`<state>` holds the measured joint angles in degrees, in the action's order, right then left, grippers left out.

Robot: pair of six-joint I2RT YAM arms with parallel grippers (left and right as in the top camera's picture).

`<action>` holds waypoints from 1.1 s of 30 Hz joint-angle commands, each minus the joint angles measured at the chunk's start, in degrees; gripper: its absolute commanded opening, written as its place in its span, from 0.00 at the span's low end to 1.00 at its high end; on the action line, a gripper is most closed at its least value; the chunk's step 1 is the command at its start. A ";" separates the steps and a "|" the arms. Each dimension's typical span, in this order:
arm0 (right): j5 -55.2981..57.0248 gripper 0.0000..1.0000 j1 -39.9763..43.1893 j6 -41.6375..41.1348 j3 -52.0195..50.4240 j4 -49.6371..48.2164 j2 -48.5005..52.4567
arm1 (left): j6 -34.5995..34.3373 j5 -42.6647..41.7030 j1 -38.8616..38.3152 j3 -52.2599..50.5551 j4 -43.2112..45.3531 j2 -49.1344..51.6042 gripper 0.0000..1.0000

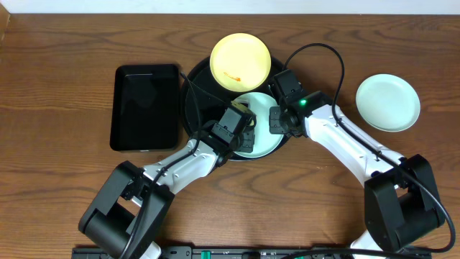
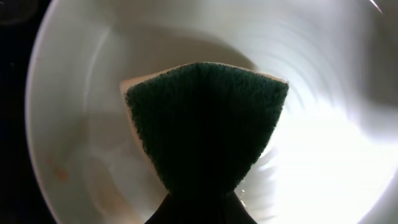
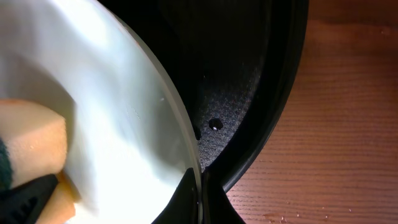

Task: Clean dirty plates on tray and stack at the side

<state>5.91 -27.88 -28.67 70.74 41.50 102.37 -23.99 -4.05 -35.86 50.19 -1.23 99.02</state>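
A mint-green plate [image 1: 267,135] lies in the round black tray [image 1: 192,80] at its front right. My left gripper [image 1: 244,133] is shut on a sponge with a dark green scouring face [image 2: 205,118] and presses it onto this plate [image 2: 323,143]; faint orange smears show at the plate's lower left. My right gripper [image 1: 277,121] is shut on the plate's right rim [image 3: 196,168]. The sponge's yellow side [image 3: 34,140] shows in the right wrist view. A yellow plate with an orange smear [image 1: 240,61] rests on the tray's far rim. Another mint-green plate [image 1: 388,102] sits on the table to the right.
A rectangular black tray [image 1: 146,106] lies left of the round tray. The round tray's rim [image 3: 273,112] runs beside the held plate, with wooden table [image 3: 348,124] and a few water drops beyond it.
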 commanded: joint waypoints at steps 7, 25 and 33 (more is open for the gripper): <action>-1.73 0.01 0.07 0.92 -0.37 0.31 0.42 | 0.55 3.69 0.09 -0.50 0.26 0.98 0.08; -1.70 0.01 0.04 1.09 -0.37 0.28 0.42 | 2.54 6.99 0.22 -0.52 5.44 3.85 0.08; -1.73 0.01 0.04 1.09 -0.37 0.28 0.42 | 2.51 11.41 0.33 -0.52 6.03 3.85 0.08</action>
<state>5.32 -27.59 -28.45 70.72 41.69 102.37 -22.44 3.70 -35.83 50.19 4.56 101.58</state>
